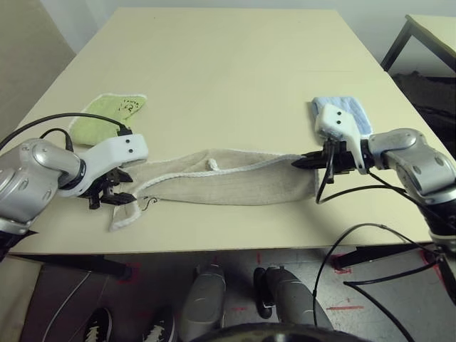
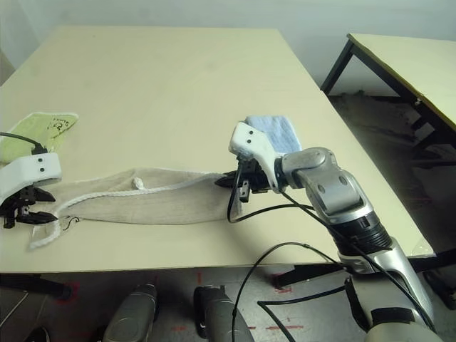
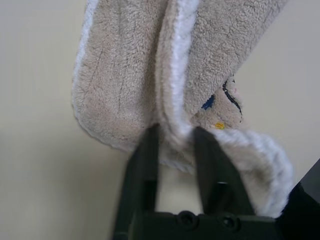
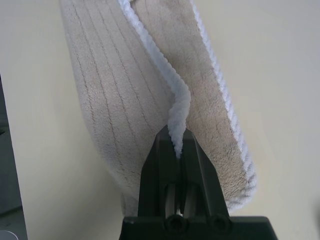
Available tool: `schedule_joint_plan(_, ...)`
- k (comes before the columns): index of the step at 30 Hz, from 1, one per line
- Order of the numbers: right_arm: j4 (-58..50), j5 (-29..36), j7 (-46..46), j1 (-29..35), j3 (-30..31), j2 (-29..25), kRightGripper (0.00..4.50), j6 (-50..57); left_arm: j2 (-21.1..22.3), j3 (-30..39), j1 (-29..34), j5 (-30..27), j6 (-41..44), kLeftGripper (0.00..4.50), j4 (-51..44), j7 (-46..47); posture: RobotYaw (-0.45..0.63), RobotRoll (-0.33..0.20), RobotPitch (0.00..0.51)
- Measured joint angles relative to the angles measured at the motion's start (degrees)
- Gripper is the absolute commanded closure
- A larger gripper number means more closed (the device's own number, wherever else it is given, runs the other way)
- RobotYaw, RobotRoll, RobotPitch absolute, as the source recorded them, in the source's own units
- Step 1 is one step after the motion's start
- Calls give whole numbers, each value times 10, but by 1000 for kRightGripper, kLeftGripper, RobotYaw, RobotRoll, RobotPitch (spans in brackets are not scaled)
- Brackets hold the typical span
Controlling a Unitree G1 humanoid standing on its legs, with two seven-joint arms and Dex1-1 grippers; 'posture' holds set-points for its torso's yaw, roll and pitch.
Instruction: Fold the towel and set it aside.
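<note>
Towel point(image 1: 228, 182) is lying in a long, narrow band near the front edge of the table point(image 1: 235, 64), its long axis running across from one arm to the other, already doubled along its length by the look of the stacked white edging. Each end is sitting right at a pincer, so neither arm is the nearer one.

At the right-hand end, the right gripper point(image 4: 178, 150) is pinching the white corded edge, its fingers pressed together on the cloth. At the other end, the left gripper point(image 3: 175, 145) is straddling a raised ridge of edging beside the small stitched motif; its fingers are standing either side of the cloth with a gap showing lower down, and I judge them to be closing on it, though not gripping yet.

Judging from this, the coming move is closing the left gripper on the edging. A green cloth point(image 1: 110, 117) and a blue cloth point(image 1: 342, 114) are lying behind the grippers, apart from the towel.
</note>
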Motion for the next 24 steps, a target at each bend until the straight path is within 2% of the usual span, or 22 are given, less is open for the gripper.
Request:
schedule_joint_plan(1,0,0,1,1,0,-4,4500,0,0,0,0,-1,0,4418,3,-3,135,0,123)
schedule_joint_plan(2,0,1,3,2,-1,-8,4500,0,-1,0,-1,-3,1,4464,6,-7,136,0,124)
schedule_joint_plan(7,2,-3,21,6,0,-26,4500,-12,-3,0,-30,-11,-3,4464,29,-30,134,0,126)
schedule_joint_plan(10,11,-16,27,8,4,-35,4500,-23,-19,-1,-59,-16,-8,4464,45,-41,130,0,127)
schedule_joint_plan(16,12,-46,71,7,42,-78,4500,-34,-28,-17,-86,-21,-29,4464,59,-66,116,0,124)
schedule_joint_plan(19,11,-60,94,0,55,-90,3786,-35,-38,-26,-108,-21,-23,4500,58,-72,116,0,123)
schedule_joint_plan(24,6,-70,114,-28,68,-91,2056,-22,-47,-39,-128,-21,-6,4500,54,-74,120,0,124)
